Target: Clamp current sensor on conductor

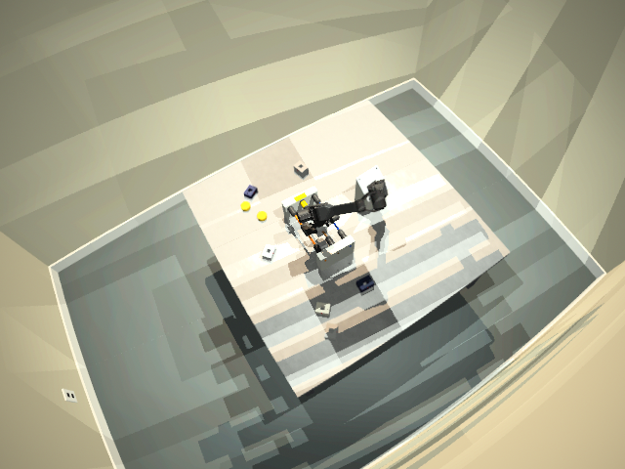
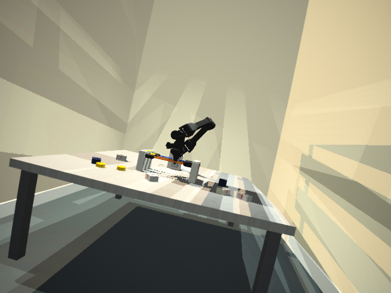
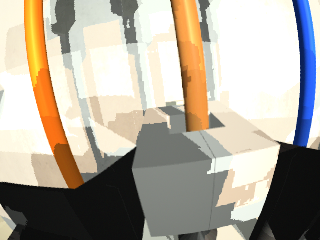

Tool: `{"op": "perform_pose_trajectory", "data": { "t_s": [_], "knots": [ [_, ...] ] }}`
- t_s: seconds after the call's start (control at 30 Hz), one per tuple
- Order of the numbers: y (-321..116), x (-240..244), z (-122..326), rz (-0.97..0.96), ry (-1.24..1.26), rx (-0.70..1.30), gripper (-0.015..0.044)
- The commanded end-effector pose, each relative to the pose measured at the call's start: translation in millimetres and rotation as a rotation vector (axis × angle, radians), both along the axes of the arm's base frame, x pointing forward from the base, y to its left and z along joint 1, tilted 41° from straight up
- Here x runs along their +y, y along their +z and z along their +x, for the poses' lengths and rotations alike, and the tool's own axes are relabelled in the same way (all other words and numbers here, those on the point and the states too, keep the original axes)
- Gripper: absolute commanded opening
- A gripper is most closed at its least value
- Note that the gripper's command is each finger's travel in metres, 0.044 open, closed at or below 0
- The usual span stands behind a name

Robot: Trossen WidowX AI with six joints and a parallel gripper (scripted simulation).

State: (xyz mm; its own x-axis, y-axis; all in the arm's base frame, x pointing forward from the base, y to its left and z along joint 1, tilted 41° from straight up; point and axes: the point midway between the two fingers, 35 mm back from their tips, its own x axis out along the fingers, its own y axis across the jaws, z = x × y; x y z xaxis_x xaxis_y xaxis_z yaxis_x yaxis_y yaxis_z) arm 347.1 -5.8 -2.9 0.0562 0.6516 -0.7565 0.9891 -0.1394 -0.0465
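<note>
The grey split-core sensor [image 3: 172, 200] sits round the middle conductor, an orange one [image 3: 192, 65], in the wrist view. Its two halves meet at a thin seam, with no gap seen between them. My gripper [image 3: 190, 144] [image 1: 310, 229] [image 2: 174, 162] is shut on the sensor, with one black finger on each side. Another orange conductor [image 3: 39, 80] runs to the left and a blue conductor [image 3: 306, 75] to the right, both clear of the sensor. The sensor's arrow is not visible, and no LOAD lettering can be read. Whether the latch has caught cannot be told.
Two white end blocks [image 1: 335, 261] [image 2: 193, 171] hold the conductors; a yellow tag [image 1: 300, 197] tops the far one. Around them on the table lie two dark blue blocks [image 1: 250, 191] [image 1: 364, 283], two yellow discs [image 1: 245, 206] [image 1: 262, 216] and several pale blocks [image 1: 301, 169] [image 1: 269, 252] [image 1: 322, 309].
</note>
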Motion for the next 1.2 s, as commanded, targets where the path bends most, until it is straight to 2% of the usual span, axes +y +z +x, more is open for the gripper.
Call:
{"op": "perform_pose_trajectory", "data": {
  "t_s": [0.0, 0.93, 1.17],
  "knots": [
    [2.3, -1.8, -0.2, -0.001, 0.004, -0.004, 0.0000],
    [-2.8, 2.8, -0.2, 0.001, 0.001, 0.001, 0.0000],
    [0.0, 0.4, -0.5, 0.000, 0.004, -0.001, 0.0184]
  ]
}}
